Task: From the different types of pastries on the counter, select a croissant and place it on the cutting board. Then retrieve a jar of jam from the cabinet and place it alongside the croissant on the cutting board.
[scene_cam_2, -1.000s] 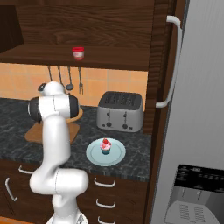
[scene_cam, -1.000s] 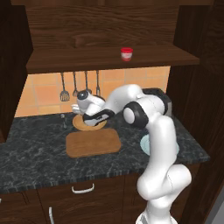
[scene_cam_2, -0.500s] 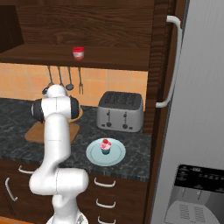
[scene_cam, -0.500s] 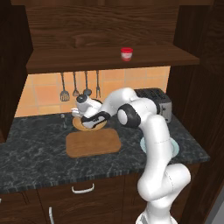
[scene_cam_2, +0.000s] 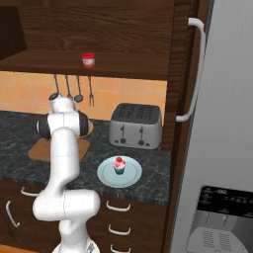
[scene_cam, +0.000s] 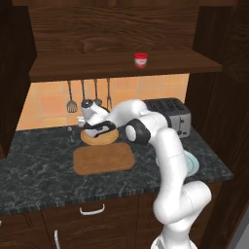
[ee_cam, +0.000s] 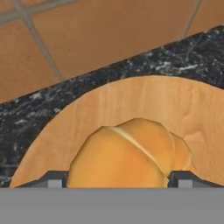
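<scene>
The golden croissant point(ee_cam: 131, 151) lies on a round light wooden plate point(ee_cam: 175, 105). My gripper point(ee_cam: 116, 179) is open and low over it, one dark fingertip point(ee_cam: 53, 179) on each side of the pastry. In the left base view the gripper point(scene_cam: 98, 130) hangs over that round plate point(scene_cam: 99, 138), just behind the brown cutting board point(scene_cam: 103, 158), which is bare. The red-lidded jar of jam point(scene_cam: 140, 60) stands on the open cabinet shelf point(scene_cam: 87, 65). The pink-frosted cupcake point(scene_cam_2: 119, 165) sits on a pale teal plate point(scene_cam_2: 106, 175) on the dark speckled counter point(scene_cam_2: 163, 168).
A silver toaster point(scene_cam_2: 136, 126) stands at the back right of the counter. Kitchen utensils point(scene_cam: 82, 95) hang on the orange tiled wall behind the round plate. A tall grey fridge point(scene_cam_2: 217, 123) rises at the far right.
The arm has stretched further left and back, bringing the gripper down over the round plate and the croissant. Nothing else has moved.
</scene>
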Controlling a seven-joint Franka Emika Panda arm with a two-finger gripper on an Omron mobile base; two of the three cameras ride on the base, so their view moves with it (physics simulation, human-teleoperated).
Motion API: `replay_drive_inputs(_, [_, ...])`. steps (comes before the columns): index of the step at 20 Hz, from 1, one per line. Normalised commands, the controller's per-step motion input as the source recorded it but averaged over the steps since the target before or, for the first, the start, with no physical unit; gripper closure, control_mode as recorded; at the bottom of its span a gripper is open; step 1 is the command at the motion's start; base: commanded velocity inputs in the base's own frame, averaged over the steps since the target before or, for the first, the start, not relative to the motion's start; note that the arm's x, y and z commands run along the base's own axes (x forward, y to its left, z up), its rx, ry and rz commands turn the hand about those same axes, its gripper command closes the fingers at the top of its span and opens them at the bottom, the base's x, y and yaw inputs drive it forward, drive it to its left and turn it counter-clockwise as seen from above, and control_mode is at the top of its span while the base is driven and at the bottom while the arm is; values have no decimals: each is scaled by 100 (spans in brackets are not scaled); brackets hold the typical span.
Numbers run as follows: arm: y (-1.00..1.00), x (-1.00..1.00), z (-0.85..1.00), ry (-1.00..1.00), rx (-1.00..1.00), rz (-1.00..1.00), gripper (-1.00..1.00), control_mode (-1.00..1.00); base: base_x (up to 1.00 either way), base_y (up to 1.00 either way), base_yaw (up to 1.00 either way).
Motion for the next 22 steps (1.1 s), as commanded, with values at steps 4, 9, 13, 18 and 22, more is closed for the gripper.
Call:
replay_drive_inputs(4, [0,-38,-2,-1,5,3,100,-100,0,0,0])
replay_drive_inputs(9, [0,-78,0,0,8,8,100,-100,0,0,0])
replay_drive_inputs(13, [-4,-100,0,-1,13,1,100,-100,0,0,0])
replay_drive_inputs(18, [-3,-100,-1,-14,10,0,100,-100,0,0,0])
replay_drive_inputs(22, [0,-100,-5,-16,6,0,100,-100,0,0,0])
